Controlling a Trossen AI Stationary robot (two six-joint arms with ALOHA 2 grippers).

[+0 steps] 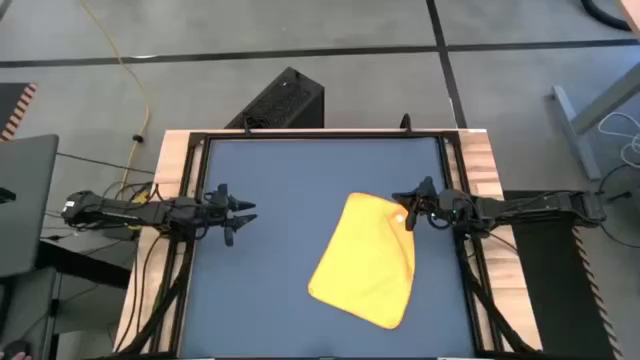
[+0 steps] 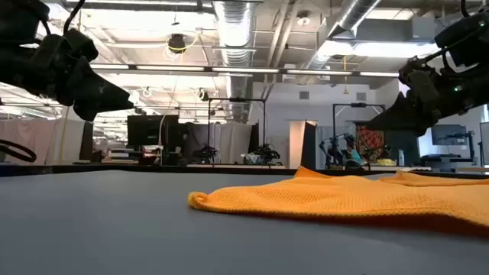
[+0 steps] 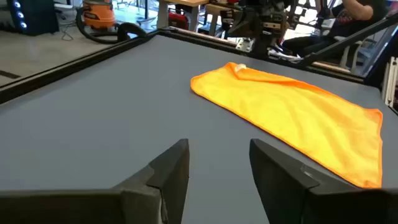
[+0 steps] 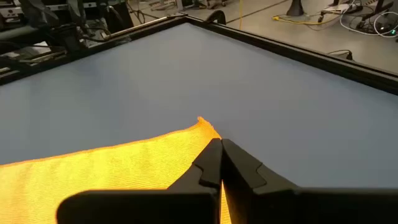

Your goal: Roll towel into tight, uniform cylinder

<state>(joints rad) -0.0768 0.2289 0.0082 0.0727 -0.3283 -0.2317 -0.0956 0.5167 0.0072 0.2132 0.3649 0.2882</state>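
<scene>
A: The towel [image 1: 368, 260] lies flat and unrolled on the worktop [image 1: 280, 190]. The right gripper [image 1: 408, 212], fingers pressed together, hovers at its far corner.

B: The left gripper [image 1: 240, 213] waits spread, well apart from the towel. Rolling hasn't started; next calls for pinching an edge.
</scene>
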